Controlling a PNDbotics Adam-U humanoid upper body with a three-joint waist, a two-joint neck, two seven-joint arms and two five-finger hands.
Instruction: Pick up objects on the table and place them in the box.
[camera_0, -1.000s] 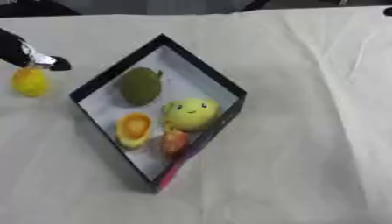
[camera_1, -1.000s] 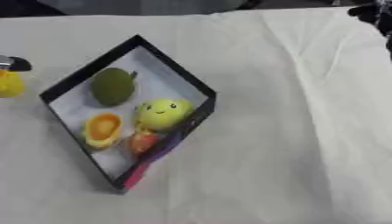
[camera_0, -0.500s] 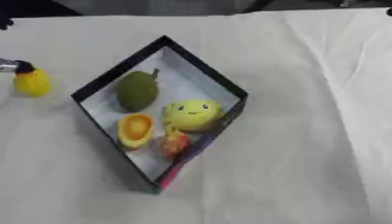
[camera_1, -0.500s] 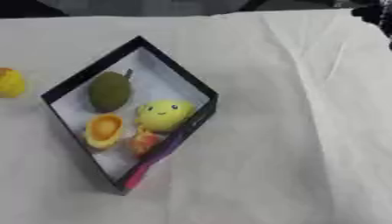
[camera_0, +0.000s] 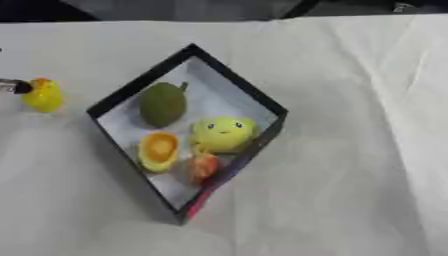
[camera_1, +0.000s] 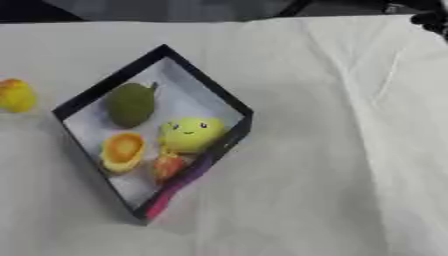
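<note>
A black box with a white floor lies cornerwise on the white tablecloth. Inside are a green fruit, a yellow ball with a smiling face, an orange fruit half and a small red-orange piece. A yellow fruit sits on the cloth left of the box. Only a small dark and silver tip of my left hand shows at the left edge, just beside the yellow fruit. A dark bit of my right hand shows in the top right corner, far from the box.
The tablecloth has folds running down its right side. The table's far edge runs along the top of the view, dark beyond it.
My left hand has drawn back to the left, almost out of view. The yellow fruit stays on the cloth. The box and its contents have not moved.
</note>
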